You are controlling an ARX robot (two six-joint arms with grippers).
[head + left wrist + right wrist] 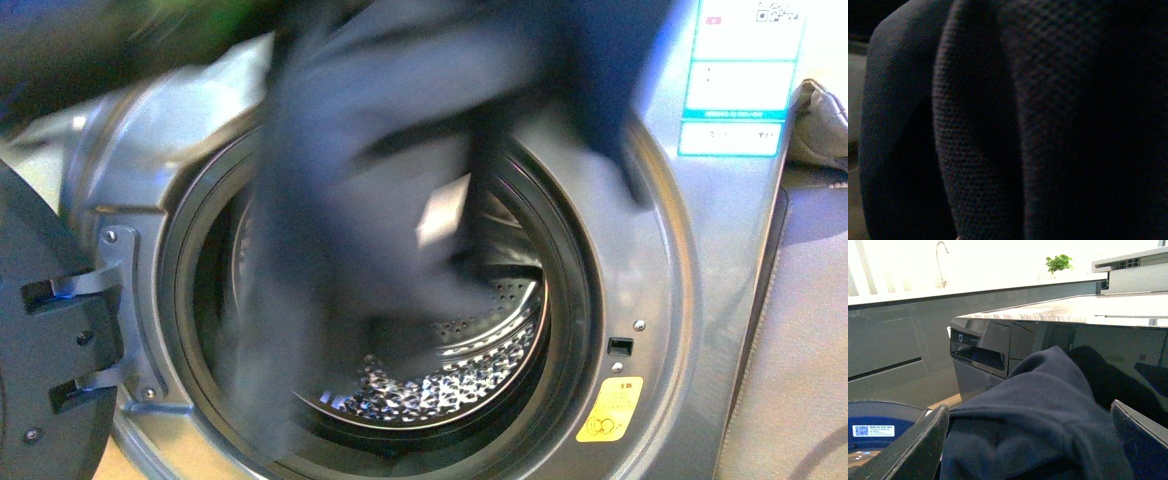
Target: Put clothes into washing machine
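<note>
The clothes [390,170], a dark slate-blue knit garment, hang blurred in front of the washing machine's [690,300] open porthole, draping down outside the perforated steel drum [450,380]. The knit [978,140] fills the left wrist view, where my left gripper is shut on the clothes and hidden behind the fabric. In the right wrist view my right gripper [1030,450] is open, its two fingers [923,445] wide apart on either side of a fold of the clothes [1033,420]. One gripper shows blurred at the top left of the front view.
The dark grey door [45,340] stands open at the left. A grey-beige quilted bundle [820,120] lies right of the machine by the energy label [735,90]. A yellow sticker [610,410] sits low right. The right wrist view shows a counter with tap [940,250] and plant [1058,262].
</note>
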